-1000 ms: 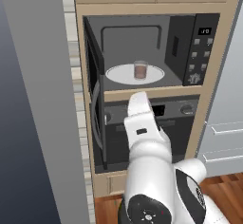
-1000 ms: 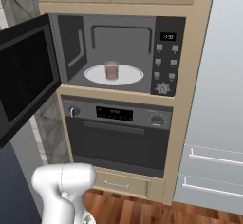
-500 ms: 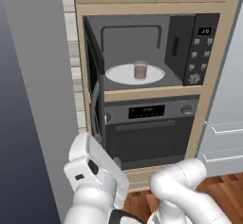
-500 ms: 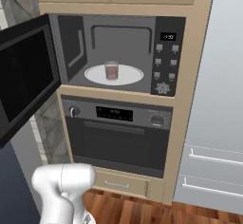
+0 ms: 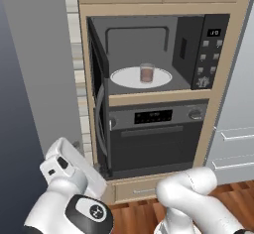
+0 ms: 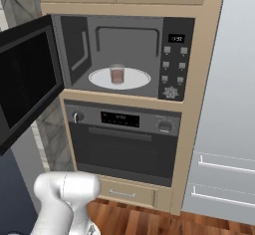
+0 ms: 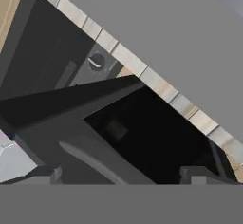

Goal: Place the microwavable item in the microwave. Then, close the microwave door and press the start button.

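The microwavable item, a small pinkish-brown tumbler (image 5: 147,73) (image 6: 117,73), stands upright on the white turntable (image 5: 124,79) (image 6: 137,79) inside the microwave (image 5: 139,37) (image 6: 129,37). The microwave door (image 5: 97,84) (image 6: 25,79) is swung wide open to the left. My white hand (image 5: 62,161) hangs low, left of and below the door's edge. In the hand view my gripper (image 7: 121,175) is open with nothing between its fingertips (image 7: 45,173). It points up at the door (image 7: 47,133), with the black window (image 7: 147,137) and the grey bar handle (image 7: 90,159) close ahead.
The black button panel (image 5: 211,54) (image 6: 174,64) is on the microwave's right side. Below sits an oven (image 5: 154,139) (image 6: 124,144) with knobs (image 7: 97,61). A grey wall (image 5: 34,69) and a tile strip (image 5: 74,39) bound the left. White drawers (image 6: 224,174) are at the right.
The arm has swung down from in front of the oven to the lower left, beside the open door. The tumbler and the door have not moved.
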